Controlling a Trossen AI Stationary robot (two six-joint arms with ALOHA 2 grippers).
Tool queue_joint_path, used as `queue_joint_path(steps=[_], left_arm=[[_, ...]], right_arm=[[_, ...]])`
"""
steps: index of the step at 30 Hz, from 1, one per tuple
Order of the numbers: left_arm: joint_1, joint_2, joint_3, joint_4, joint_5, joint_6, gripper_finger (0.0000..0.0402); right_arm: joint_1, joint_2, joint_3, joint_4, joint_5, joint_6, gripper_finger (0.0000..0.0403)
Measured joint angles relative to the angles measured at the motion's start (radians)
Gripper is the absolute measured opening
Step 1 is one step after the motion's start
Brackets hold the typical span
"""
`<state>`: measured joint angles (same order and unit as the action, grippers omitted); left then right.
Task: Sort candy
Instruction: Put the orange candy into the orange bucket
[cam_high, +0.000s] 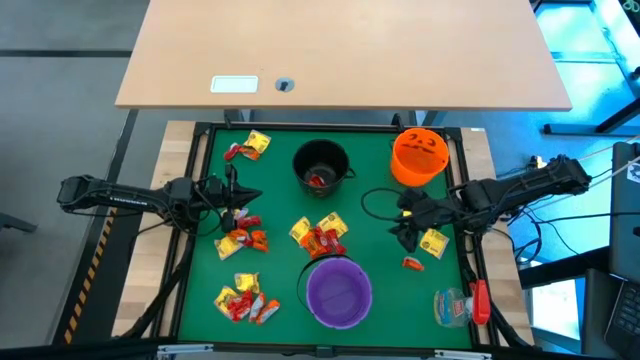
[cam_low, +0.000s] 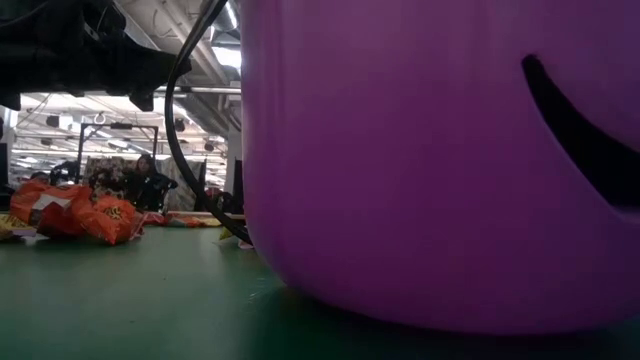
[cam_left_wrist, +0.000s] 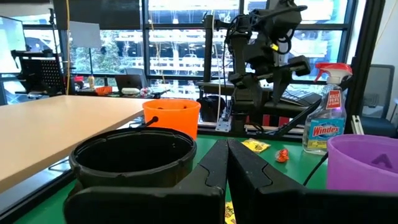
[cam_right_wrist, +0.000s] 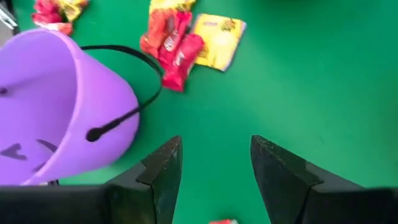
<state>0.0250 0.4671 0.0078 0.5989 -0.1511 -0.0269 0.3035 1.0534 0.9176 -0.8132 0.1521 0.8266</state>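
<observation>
I have the left gripper (cam_high: 238, 197) over the left side of the green mat (cam_high: 380, 260), its two dark fingers (cam_left_wrist: 249, 171) pressed together with nothing between them. It points across the mat toward the black plastic bucket (cam_high: 321, 165), which fills the near part of its wrist view. The right gripper (cam_high: 405, 225) sits over the right side of the mat, just below the orange plastic pumpkin bucket (cam_high: 419, 155); its fingers (cam_right_wrist: 163, 168) stand apart over bare green, holding nothing.

The candy, small shiny sweets in yellow, red and orange wrappers, lies in scattered groups: one cluster (cam_high: 318, 236) at the centre just above the purple plastic bucket (cam_high: 339, 291), one (cam_high: 243, 240) near the left gripper, one (cam_high: 243, 300) at the lower left, and three pieces (cam_high: 248, 147) at the upper left. A yellow piece (cam_high: 434, 243) lies just beside the right gripper, with a small red one (cam_high: 413, 263) below it. Some red shows inside the black bucket.

A clear plastic spray bottle with a red trigger (cam_high: 462, 304) lies in the mat's lower right corner.
</observation>
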Motion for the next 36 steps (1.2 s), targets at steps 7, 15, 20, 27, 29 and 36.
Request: queue_joint_path(steps=[7, 15, 20, 27, 29, 36], left_arm=[[0.0, 0.0, 0.0, 0.0, -0.001, 0.001, 0.0], [0.0, 0.0, 0.0, 0.0, 0.0, 0.002, 0.0], [0.0, 0.0, 0.0, 0.0, -0.001, 0.002, 0.0], [0.0, 0.0, 0.0, 0.0, -0.011, 0.003, 0.0], [0.0, 0.0, 0.0, 0.0, -0.012, 0.003, 0.0], [0.0, 0.0, 0.0, 0.0, -0.015, 0.003, 0.0]], right_arm=[[0.0, 0.0, 0.0, -0.028, -0.006, 0.013, 0.0186], [0.156, -0.006, 0.0, 0.067, 0.302, -0.047, 0.0186], [0.28, -0.006, -0.033, 0.065, 0.496, 0.025, 0.0186], [0.319, -0.022, -0.11, 0.062, 0.555, 0.145, 0.0186], [0.319, -0.024, -0.121, 0.063, 0.555, 0.157, 0.0186], [0.319, -0.028, -0.127, 0.069, 0.591, 0.187, 0.0186]])
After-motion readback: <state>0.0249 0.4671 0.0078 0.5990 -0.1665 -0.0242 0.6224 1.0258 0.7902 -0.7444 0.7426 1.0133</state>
